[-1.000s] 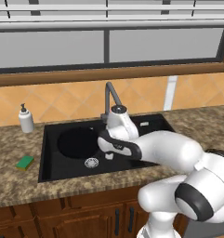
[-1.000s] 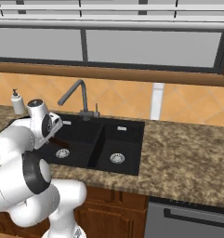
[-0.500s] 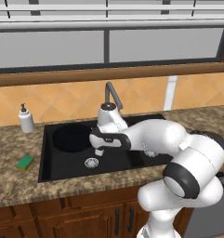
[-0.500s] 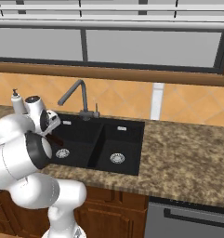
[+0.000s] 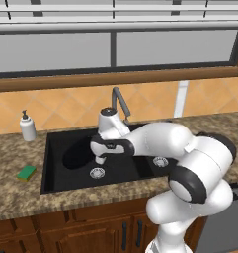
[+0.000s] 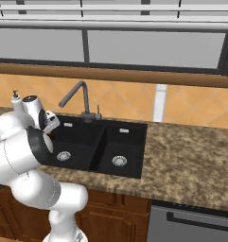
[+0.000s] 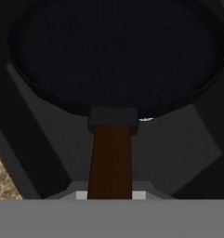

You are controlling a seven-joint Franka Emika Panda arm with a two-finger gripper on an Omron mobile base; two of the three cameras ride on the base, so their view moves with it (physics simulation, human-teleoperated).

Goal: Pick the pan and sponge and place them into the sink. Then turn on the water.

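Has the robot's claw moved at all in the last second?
Yes. In the left base view the gripper has swung left from near the faucet and now hangs low over the sink's larger basin, holding the pan by its handle.

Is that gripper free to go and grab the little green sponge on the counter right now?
Probably not yet. The gripper is over the sink with the pan handle between its fingers. The sponge lies uncovered on the counter left of the sink, so the way looks free once the pan is let go.
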